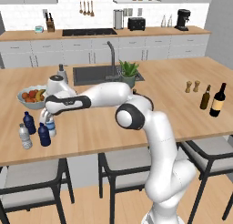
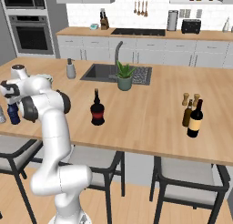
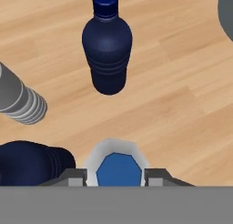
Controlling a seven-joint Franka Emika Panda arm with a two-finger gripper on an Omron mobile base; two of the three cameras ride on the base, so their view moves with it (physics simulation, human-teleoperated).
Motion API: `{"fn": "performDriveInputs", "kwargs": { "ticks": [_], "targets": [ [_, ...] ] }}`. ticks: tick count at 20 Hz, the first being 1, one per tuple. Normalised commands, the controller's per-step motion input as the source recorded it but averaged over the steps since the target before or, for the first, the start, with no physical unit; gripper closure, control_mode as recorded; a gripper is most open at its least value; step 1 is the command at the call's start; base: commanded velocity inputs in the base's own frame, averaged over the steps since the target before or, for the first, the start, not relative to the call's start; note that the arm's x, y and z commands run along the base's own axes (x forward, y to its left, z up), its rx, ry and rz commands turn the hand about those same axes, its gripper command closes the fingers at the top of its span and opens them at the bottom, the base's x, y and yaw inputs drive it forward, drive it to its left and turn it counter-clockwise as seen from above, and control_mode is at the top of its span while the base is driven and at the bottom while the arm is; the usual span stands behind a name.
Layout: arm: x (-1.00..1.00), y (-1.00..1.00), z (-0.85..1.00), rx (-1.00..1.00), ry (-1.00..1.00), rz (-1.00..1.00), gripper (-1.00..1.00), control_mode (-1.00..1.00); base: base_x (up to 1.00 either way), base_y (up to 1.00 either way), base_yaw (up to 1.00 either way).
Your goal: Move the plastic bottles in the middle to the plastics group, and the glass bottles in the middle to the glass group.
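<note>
- The clear bottle with the blue label band [image 1: 50, 126] stands at the left end of the wooden counter [image 1: 182, 114]; in the hand view its pale faceted shoulder and blue band [image 3: 118, 166] sit right between the two dark finger tips.
- The end effector [image 1: 47, 116] is clenched on this clear bottle from above, its tips pressed to either side of the bottle.
- Close around it stand three more small plastic bottles: a ribbed dark navy bottle [image 3: 107, 54] with a blue cap, upright just beyond the end effector; a second navy bottle [image 1: 44, 135] just beside the gripped one; and a greyish clear ribbed bottle [image 1: 25, 136] with a white cap.
- From the left base view these four make one tight cluster, though whether any of them touch is hard to tell at this size.
- Just behind the cluster sits a grey bowl [image 1: 23, 100] holding round orange fruit and a yellow banana.
- A squat black bottle [image 2: 97, 109] with a wide round body, narrow neck and red label stands alone in the middle of the counter, well apart from the end effector.
- Toward the right end stand a slim amber-brown bottle [image 1: 205, 98] and a taller dark wine bottle [image 1: 218, 100] with a pale label and red top, side by side.
- Two small wooden pepper mills [image 1: 192, 86] stand just behind that pair.
- A potted green plant [image 1: 129, 75] sits at the edge of the dark sink [image 1: 93, 74].
</note>
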Motion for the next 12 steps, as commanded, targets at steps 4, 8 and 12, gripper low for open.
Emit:
{"fn": "performDriveInputs", "kwargs": {
  "ticks": [4, 8, 12],
  "targets": [
    [0.00, 0.00, 0.02, 0.00, 0.00, 0.00, -1.00, -1.00, 0.00, 0.00, 0.00],
    [0.00, 0.00, 0.04, -0.01, 0.00, 0.00, -1.00, -1.00, 0.00, 0.00, 0.00],
    [0.00, 0.00, 0.17, -0.04, 0.00, 0.00, -1.00, -1.00, 0.00, 0.00, 0.00]
  ]
}}
